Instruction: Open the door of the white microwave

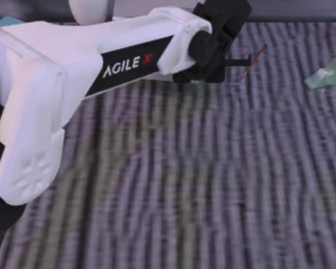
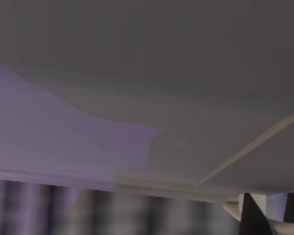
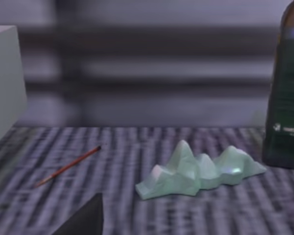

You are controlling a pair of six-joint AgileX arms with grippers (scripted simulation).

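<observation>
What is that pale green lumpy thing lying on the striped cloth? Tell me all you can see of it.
The pale green lumpy object is a mint-coloured, faceted piece with three or four pointed peaks in a row, like a tiny mountain range. It looks hard and slightly glossy, perhaps plastic or glass. It lies flat on the striped tablecloth near the table's right edge in the top view. A thin red pencil lies apart on one side of it, a dark bottle on the other. Nothing touches it.

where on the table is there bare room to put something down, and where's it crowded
The striped table is bare across the middle and near edge, from the left arm over to the right side. It is crowded along the far edge: the left hand reaches there, beside the red pencil and the pale green jagged piece. The right wrist view adds a dark bottle next to that piece.
</observation>
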